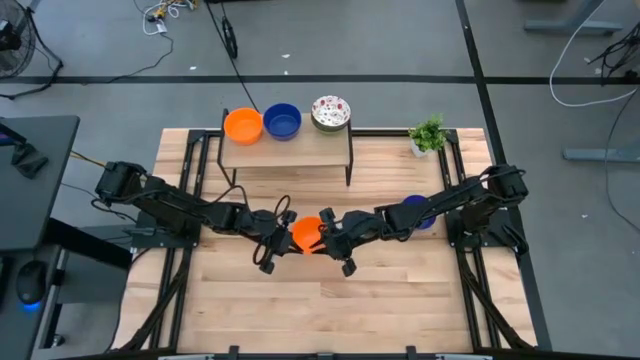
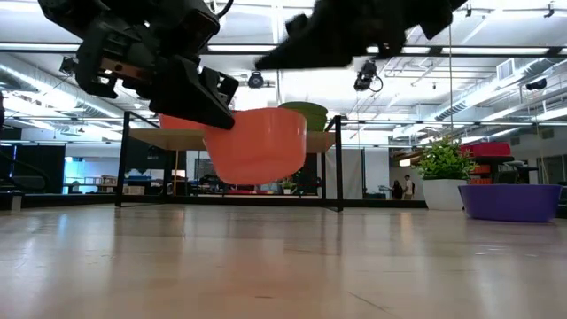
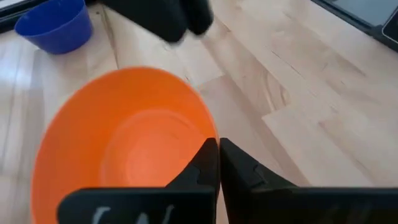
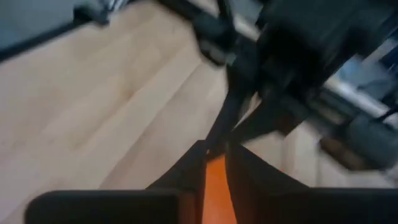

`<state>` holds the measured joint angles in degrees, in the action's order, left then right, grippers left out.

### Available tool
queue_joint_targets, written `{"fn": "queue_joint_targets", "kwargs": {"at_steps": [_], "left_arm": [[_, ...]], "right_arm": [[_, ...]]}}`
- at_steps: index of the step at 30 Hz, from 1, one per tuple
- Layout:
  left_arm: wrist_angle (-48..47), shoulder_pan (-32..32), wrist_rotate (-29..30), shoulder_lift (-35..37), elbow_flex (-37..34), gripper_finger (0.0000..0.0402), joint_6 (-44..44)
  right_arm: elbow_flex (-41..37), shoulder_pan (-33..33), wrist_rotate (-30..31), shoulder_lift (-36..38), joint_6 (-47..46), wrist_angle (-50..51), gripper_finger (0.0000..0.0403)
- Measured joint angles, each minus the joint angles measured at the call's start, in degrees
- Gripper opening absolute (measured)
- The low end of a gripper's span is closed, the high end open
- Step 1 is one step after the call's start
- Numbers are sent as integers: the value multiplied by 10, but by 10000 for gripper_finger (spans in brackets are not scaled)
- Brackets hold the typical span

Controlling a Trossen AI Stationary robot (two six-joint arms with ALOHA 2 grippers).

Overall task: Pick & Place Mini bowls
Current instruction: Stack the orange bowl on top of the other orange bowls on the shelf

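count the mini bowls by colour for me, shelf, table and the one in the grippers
orange: 2, one on the shelf, one held up between the grippers
dark blue: 2, one on the shelf, one on the table under the right arm
white speckled: 1, on the shelf
total: 5

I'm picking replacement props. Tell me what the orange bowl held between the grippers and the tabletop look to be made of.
orange bowl: likely plastic, by its even saturated colour and smooth matte wall with a soft sheen; glazed ceramic can't be excluded.
tabletop: wood, light and probably sealed, with visible plank seams and grain and a faint gloss in the low view.
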<state>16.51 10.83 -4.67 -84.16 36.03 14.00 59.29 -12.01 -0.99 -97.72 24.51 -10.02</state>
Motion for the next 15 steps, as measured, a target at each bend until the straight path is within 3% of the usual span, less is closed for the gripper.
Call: {"fn": "queue_joint_targets", "kwargs": {"at_steps": [3,8,12,15], "left_arm": [[-5,3,9,0,0,6,-3],[-28,27,80,0,2,5,-2],[-142,59,127,2,61,6,-15],[-278,84,179,2,132,6,-36]], "right_arm": [[0,-8,1,4,12,-54,81],[0,-48,0,37,-5,-60,99],[0,-90,0,56,-60,-11,101],[-1,-120,0,57,-110,36,96]]}}
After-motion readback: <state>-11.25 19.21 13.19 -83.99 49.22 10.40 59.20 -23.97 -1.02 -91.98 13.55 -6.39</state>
